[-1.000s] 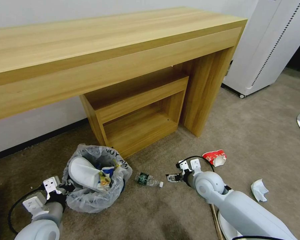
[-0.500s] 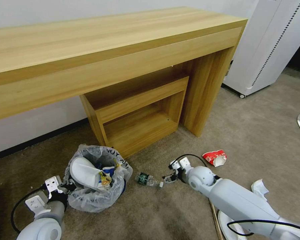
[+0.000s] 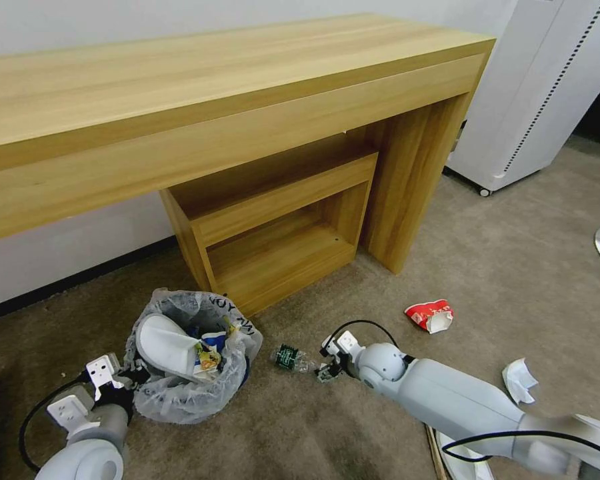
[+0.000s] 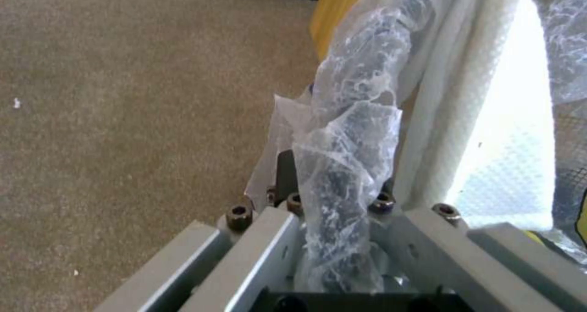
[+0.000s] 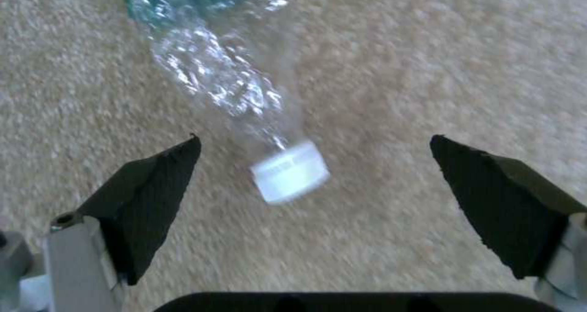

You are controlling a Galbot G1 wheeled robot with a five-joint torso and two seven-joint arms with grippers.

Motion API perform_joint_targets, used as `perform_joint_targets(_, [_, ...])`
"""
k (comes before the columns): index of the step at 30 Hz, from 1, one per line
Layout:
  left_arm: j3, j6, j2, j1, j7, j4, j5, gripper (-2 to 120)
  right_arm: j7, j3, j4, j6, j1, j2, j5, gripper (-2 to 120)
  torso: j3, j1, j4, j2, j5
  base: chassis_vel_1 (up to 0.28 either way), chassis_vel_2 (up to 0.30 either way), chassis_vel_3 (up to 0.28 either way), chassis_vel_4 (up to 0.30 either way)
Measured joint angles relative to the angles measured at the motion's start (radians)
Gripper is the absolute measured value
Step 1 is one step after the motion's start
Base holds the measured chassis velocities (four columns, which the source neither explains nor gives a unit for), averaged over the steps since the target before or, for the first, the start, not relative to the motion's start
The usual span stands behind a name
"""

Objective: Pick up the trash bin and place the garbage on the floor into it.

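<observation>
**A:** Risk first, operator: your right gripper (image 5: 315,197) has its jaws spread wide on either side of the white cap end of the clear bottle (image 3: 292,359), which lies on the beige floor (image 3: 527,280) just beside the trash bin (image 3: 187,360). That bottle is crumpled, thin plastic. I'd judge the cap could skid off a pad or the neck could squirt out as you close, and it may roll toward the desk (image 3: 233,113).

**B:** And your left side?

**A:** Your left gripper (image 4: 333,202) is clamped on the clear bag at the bin's rim. What you hold looks to be only wrinkled film, so I'd worry that the liner slides or tears and the bin tips, spilling the white slipper (image 3: 167,347) and the wrappers already inside.

**B:** What can't you make out?

**A:** How much film sits between the left pads; the bag hides it. In the head view the right wrist covers the bottle's cap, so you can't judge there whether the fingertips touch carpet. The right wrist view is smeared, and the green label is cut off at its edge.

**B:** Anything left on the carpet?

**A:** A red wrapper (image 3: 430,315) and a white paper scrap (image 3: 517,380) lie well apart from the bin, and your right arm partly hides a wooden stick.
</observation>
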Motion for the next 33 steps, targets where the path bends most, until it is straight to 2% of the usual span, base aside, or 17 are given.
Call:
perform_joint_targets(6, [-0.001, -0.008, -0.005, -0.004, 0.001, 0.004, 0.001, 1, -0.004, -0.020, -0.055, 0.034, 0.006, 0.065, -0.008, 96, 0.000, 0.000, 0.0001, 0.000, 0.0001, 0.000, 0.000, 0.000, 0.000])
perform_joint_targets(11, [-0.003, -0.019, -0.004, -0.003, 0.005, 0.009, 0.000, 1, 0.018, -0.031, -0.084, 0.051, 0.004, 0.102, -0.005, 85, 0.000, 0.000, 0.0001, 0.000, 0.0001, 0.000, 0.000, 0.000, 0.000])
perform_joint_targets(13, [-0.005, -0.020, 0.000, -0.004, 0.005, 0.011, -0.002, 1, 0.034, -0.031, -0.093, 0.055, -0.001, 0.110, -0.004, 73, 0.000, 0.000, 0.0001, 0.000, 0.0000, 0.000, 0.000, 0.000, 0.000])
perform_joint_targets(15, [-0.005, -0.020, 0.001, -0.005, 0.005, 0.011, -0.002, 1, 0.037, -0.031, -0.093, 0.056, -0.002, 0.111, -0.004, 73, 0.000, 0.000, 0.0001, 0.000, 0.0000, 0.000, 0.000, 0.000, 0.000])
perform_joint_targets(18, [-0.003, -0.022, 0.002, -0.008, 0.005, 0.017, -0.003, 1, 0.049, -0.025, -0.100, 0.061, -0.011, 0.112, -0.004, 59, 0.000, 0.000, 0.0000, 0.000, 0.0000, 0.000, 0.000, 0.000, 0.000])
perform_joint_targets(19, [-0.003, -0.022, 0.002, -0.008, 0.005, 0.017, -0.003, 1, 0.049, -0.025, -0.100, 0.061, -0.011, 0.112, -0.004, 59, 0.000, 0.000, 0.0000, 0.000, 0.0000, 0.000, 0.000, 0.000, 0.000])
perform_joint_targets(21, [0.000, -0.024, 0.002, -0.010, 0.005, 0.021, -0.003, 1, 0.055, -0.020, -0.108, 0.068, -0.017, 0.112, -0.004, 48, 0.000, 0.000, 0.0000, 0.000, 0.0000, 0.000, 0.000, 0.000, 0.000])
perform_joint_targets(22, [0.000, -0.024, 0.002, -0.010, 0.005, 0.021, -0.003, 1, 0.055, -0.020, -0.108, 0.068, -0.017, 0.112, -0.004, 48, 0.000, 0.000, 0.0000, 0.000, 0.0000, 0.000, 0.000, 0.000, 0.000])
perform_joint_targets(23, [0.002, -0.025, 0.003, -0.011, 0.005, 0.023, -0.002, 1, 0.060, -0.018, -0.115, 0.075, -0.020, 0.112, -0.004, 39, 0.000, 0.000, 0.0000, 0.000, 0.0001, 0.000, 0.000, 0.000, 0.000])
perform_joint_targets(25, [0.003, -0.025, 0.003, -0.012, 0.005, 0.025, -0.002, 1, 0.060, -0.016, -0.120, 0.079, -0.023, 0.113, -0.007, 39, 0.000, 0.000, 0.0000, 0.000, 0.0000, 0.000, 0.000, 0.000, 0.000])
perform_joint_targets(28, [0.004, -0.027, 0.005, -0.015, 0.005, 0.029, -0.002, 1, 0.064, -0.008, -0.131, 0.084, -0.027, 0.117, -0.009, 28, 0.000, 0.000, 0.0000, 0.000, 0.0000, 0.000, 0.000, 0.000, 0.000])
perform_joint_targets(31, [0.006, -0.028, 0.005, -0.017, 0.005, 0.033, -0.002, 1, 0.070, -0.005, -0.141, 0.098, -0.030, 0.121, -0.010, 24, 0.000, 0.000, 0.0000, 0.000, 0.0000, 0.000, 0.000, 0.000, 0.000])
perform_joint_targets(33, [0.006, -0.028, 0.005, -0.018, 0.005, 0.033, -0.002, 1, 0.071, -0.004, -0.141, 0.100, -0.030, 0.121, -0.010, 23, 0.000, 0.000, 0.0000, 0.000, 0.0000, 0.000, 0.000, 0.000, 0.000])
